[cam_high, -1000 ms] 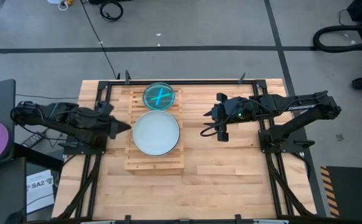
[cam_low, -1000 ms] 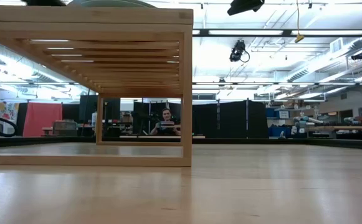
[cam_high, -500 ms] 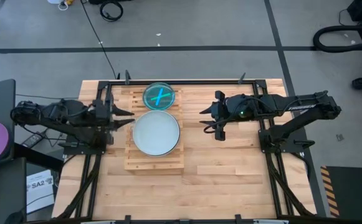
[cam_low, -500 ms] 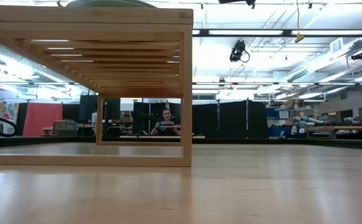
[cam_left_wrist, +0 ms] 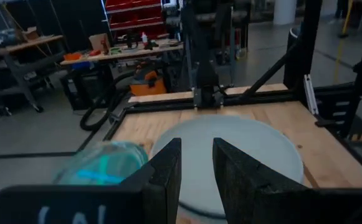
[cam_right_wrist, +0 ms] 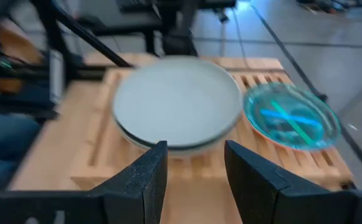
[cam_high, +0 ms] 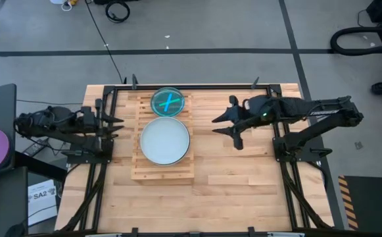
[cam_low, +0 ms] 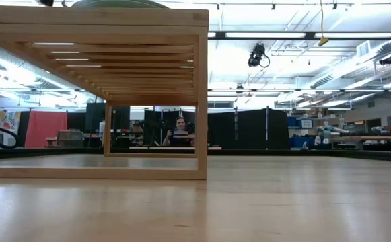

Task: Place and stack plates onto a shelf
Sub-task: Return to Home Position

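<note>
In the middle of the frame the whitish plate stack (cam_high: 165, 140) lies on the shelf (cam_high: 161, 172), with the blue plate (cam_high: 168, 101) just above it. To either side, the left hand (cam_high: 116, 127) and right hand (cam_high: 216, 125) are spread, holding nothing.

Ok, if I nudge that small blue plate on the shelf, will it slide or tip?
Likely slides, not tips: the blue plate lies flat on the slatted shelf. It looks thin and translucent, so probably light, stiff plastic. It sits at the shelf's far edge, so a push that way might drop it.
</note>
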Motion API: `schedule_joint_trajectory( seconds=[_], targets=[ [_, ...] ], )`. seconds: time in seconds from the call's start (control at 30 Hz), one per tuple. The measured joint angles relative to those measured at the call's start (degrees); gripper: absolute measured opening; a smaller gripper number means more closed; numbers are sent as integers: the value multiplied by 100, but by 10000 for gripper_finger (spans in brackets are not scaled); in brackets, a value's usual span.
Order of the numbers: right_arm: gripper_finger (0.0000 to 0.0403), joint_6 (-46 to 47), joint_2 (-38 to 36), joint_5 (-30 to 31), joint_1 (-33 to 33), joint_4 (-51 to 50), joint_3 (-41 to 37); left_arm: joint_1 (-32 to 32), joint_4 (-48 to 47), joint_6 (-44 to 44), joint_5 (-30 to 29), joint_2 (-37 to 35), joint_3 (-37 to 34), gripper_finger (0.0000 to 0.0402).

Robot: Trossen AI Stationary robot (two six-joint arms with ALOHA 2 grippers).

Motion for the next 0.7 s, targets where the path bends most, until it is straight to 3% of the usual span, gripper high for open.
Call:
schedule_joint_trajectory(
  seconds=[0.3,0.7],
  targets=[
    [165,143,-844,-981,-332,72,2,0,606,-463,31,-1293,-1455,98],
    [165,10,-1610,-1512,-863,-309,2,0,1953,-462,190,-1734,-2906,98]
  ],
)
